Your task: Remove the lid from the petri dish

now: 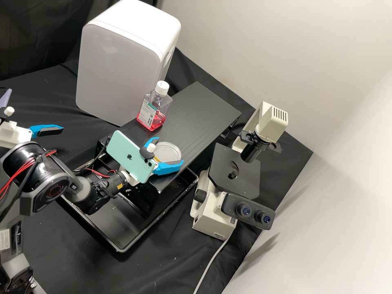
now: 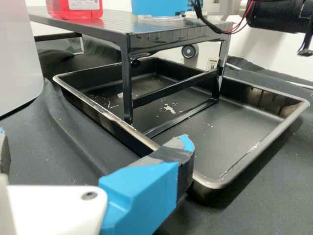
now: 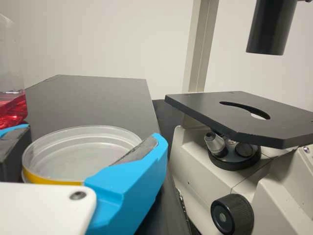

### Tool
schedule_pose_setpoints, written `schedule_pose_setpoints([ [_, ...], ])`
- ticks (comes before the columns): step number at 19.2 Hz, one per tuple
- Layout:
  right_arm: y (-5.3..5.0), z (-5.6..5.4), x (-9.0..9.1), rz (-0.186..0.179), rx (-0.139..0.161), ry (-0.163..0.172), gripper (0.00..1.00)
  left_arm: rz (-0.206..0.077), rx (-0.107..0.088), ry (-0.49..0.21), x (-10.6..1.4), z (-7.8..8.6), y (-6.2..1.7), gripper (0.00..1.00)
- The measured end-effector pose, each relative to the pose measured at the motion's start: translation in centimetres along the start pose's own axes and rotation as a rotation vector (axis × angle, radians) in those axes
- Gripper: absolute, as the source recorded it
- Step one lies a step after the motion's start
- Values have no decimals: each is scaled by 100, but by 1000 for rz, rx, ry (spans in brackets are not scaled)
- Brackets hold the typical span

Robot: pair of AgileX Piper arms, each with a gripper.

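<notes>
Right end effector [image 1: 165, 155]: its own body hides the near edge of the petri dish [image 1: 169, 150] in the high view. At the wrist, one blue finger [image 3: 129, 176] covers the dish's near rim. Lid and base cannot be told apart. Flask [image 3: 9, 103] beyond it, cut by the picture's edge.

Left end effector [image 2: 93, 142]: second finger [image 2: 3, 152] cropped to a sliver. Ahead of it, the flask on the shelf [image 2: 146, 29] is cropped to its red base.

flask label [image 1: 147, 109], print too small to read
</notes>
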Motion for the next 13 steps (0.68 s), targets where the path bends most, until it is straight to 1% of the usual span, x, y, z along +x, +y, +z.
schedule_pose_setpoints([
  [2, 9, -7, -32, 2, 0, 2, 0, 0, 0, 0, 0, 0, 0, 100],
  [4, 45, -39, -76, 11, 0, 11, 0, 0, 0, 0, 0, 0, 0, 100],
  [6, 102, -77, -134, 33, -3, 32, 0, 0, 0, 0, 0, 0, 0, 100],
  [8, 168, -123, -186, 62, 5, 55, 0, 0, 0, 0, 0, 0, 0, 100],
  [10, 219, -164, -233, 87, 5, 78, 0, 0, 0, 0, 0, 0, 0, 100],
  [12, 248, -192, -245, 104, 5, 93, 0, 0, 0, 0, 0, 0, 0, 100],
  [13, 253, -197, -248, 106, 5, 95, 0, 0, 0, 0, 0, 0, 0, 100],
])
